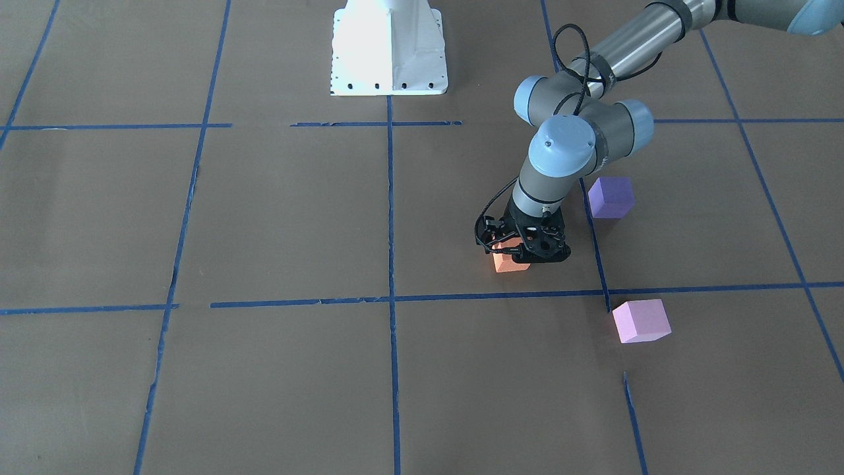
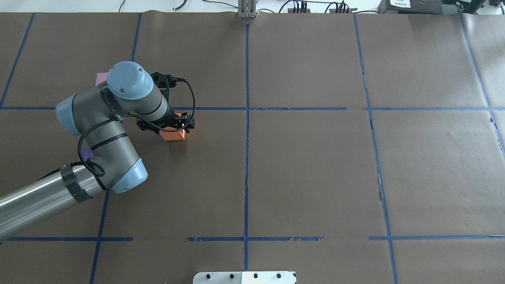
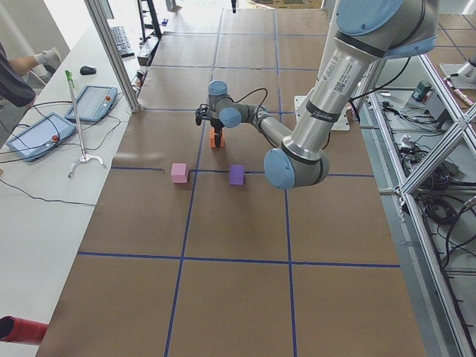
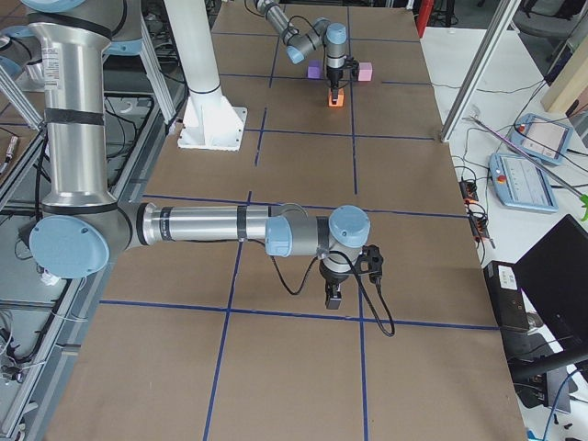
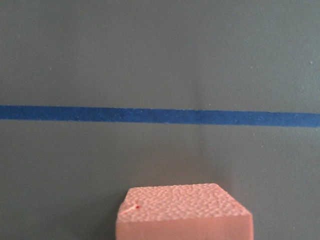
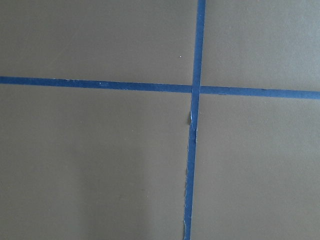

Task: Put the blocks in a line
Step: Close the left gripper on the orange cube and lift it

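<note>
The left hand sits low over the orange block on the surface (pinching or merely straddling, one cannot tell). In the front-facing view, the purple block lies at two o'clock and the pink block at four, both apart. The right hand hangs well away, and its state cannot be told.

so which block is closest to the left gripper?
The orange block, directly under the left gripper. The purple block and pink block sit apart from it.
</note>
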Available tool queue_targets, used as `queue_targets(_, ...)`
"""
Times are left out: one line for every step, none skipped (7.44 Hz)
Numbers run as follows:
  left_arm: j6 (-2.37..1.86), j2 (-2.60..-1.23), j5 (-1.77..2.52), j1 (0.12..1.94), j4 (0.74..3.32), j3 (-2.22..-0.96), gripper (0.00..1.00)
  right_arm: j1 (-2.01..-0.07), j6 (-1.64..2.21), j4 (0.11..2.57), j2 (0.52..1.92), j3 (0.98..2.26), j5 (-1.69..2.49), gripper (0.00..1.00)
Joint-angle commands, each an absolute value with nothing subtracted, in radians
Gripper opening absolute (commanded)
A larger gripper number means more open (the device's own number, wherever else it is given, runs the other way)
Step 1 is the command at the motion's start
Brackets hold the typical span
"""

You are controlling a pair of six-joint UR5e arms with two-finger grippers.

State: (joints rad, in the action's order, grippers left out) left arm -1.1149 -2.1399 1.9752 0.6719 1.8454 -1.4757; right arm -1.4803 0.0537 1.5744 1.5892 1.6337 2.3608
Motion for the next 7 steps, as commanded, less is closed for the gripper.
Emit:
queue_targets(-1.112, -2.140, 1.973, 0.675, 1.853, -1.476, 1.00, -1.480, 0.054, 1.574, 1.589, 1.634, 2.361, 1.00)
queue_targets(-1.112, -2.138, 1.973, 0.676, 1.852, -1.476, 1.00, -1.480, 0.054, 1.575, 1.589, 1.634, 2.362, 1.00)
queue_targets(-1.109, -2.140, 1.973, 0.678, 1.852, -1.476, 1.00, -1.480, 0.054, 1.574, 1.589, 1.634, 2.361, 1.00)
queue_targets(-1.105, -2.140, 1.973, 0.683, 1.850, -1.474, 1.00, -1.480, 0.054, 1.574, 1.589, 1.634, 2.361, 1.00)
queue_targets(-1.104, -2.140, 1.973, 0.684, 1.850, -1.474, 1.00, -1.480, 0.054, 1.574, 1.589, 1.634, 2.361, 1.00)
queue_targets(-1.106, -2.141, 1.979, 0.692, 1.848, -1.476, 0.51, -1.480, 0.054, 1.574, 1.589, 1.634, 2.361, 1.00)
queue_targets(-1.108, -2.141, 1.979, 0.695, 1.847, -1.477, 0.20, -1.480, 0.054, 1.574, 1.589, 1.634, 2.361, 1.00)
